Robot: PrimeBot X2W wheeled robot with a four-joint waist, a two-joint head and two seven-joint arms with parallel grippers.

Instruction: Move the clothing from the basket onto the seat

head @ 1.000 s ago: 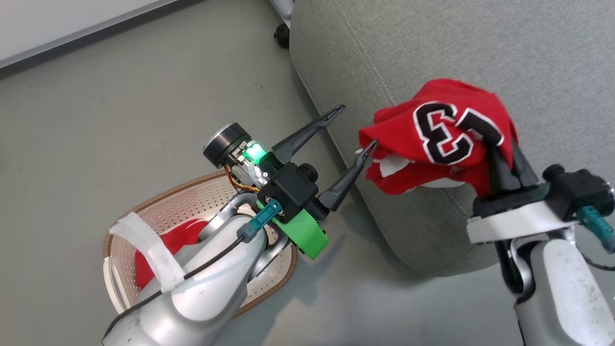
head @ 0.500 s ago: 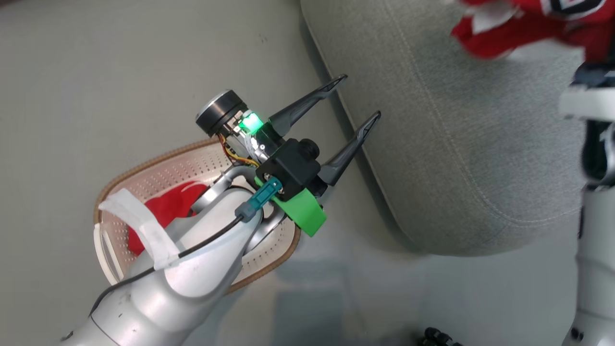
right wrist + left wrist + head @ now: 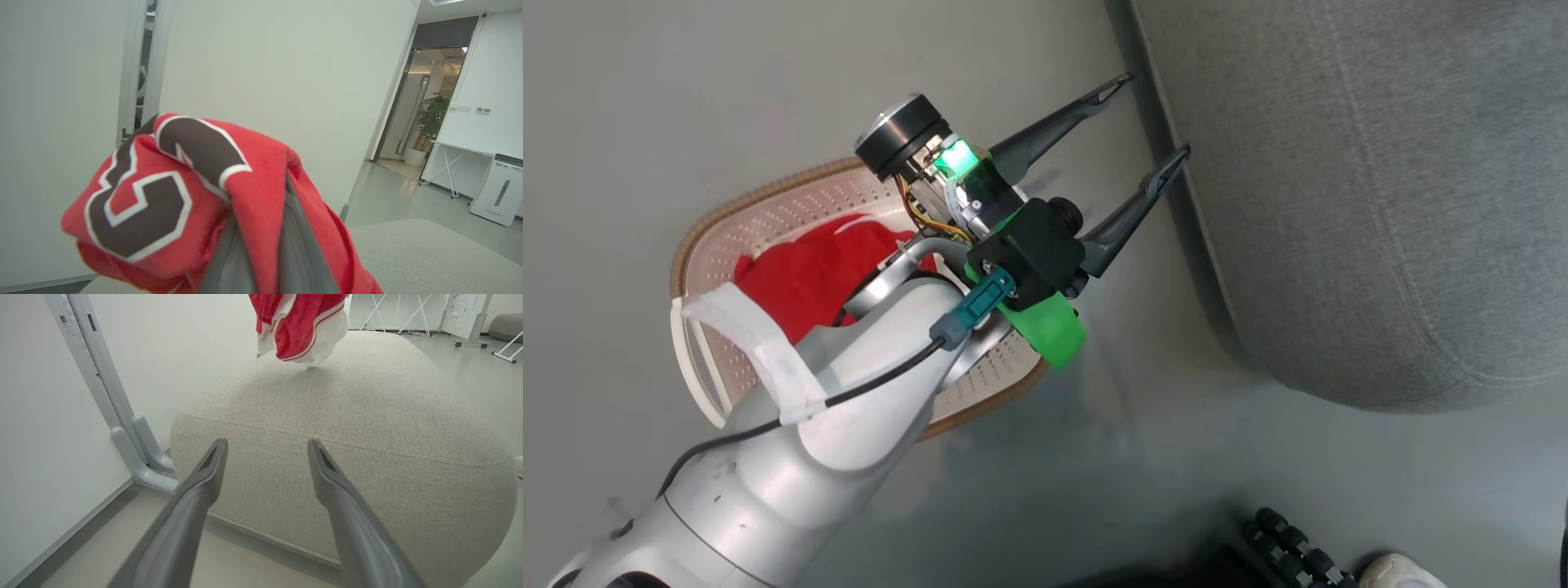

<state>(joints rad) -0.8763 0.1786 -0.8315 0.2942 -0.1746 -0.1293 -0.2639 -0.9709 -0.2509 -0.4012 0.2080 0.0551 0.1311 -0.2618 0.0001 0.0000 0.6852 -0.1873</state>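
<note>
Held: jersey [image 3: 163, 196], clamped in right jaws, hanging over seat [image 3: 367, 416]. Idle: left jaws, wide apart, empty. Remaining: garment [image 3: 800, 278] in basket [image 3: 784, 208]. Handling: lower onto seat's middle before releasing.

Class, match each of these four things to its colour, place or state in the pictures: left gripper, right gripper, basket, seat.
Things:
1. left gripper
2. right gripper
3. basket
4. seat

Descriptions:
a. shut on the jersey
b. on the floor, with a red garment inside
c. grey fabric
d. open and empty

Pairs: 1-d, 2-a, 3-b, 4-c
</note>
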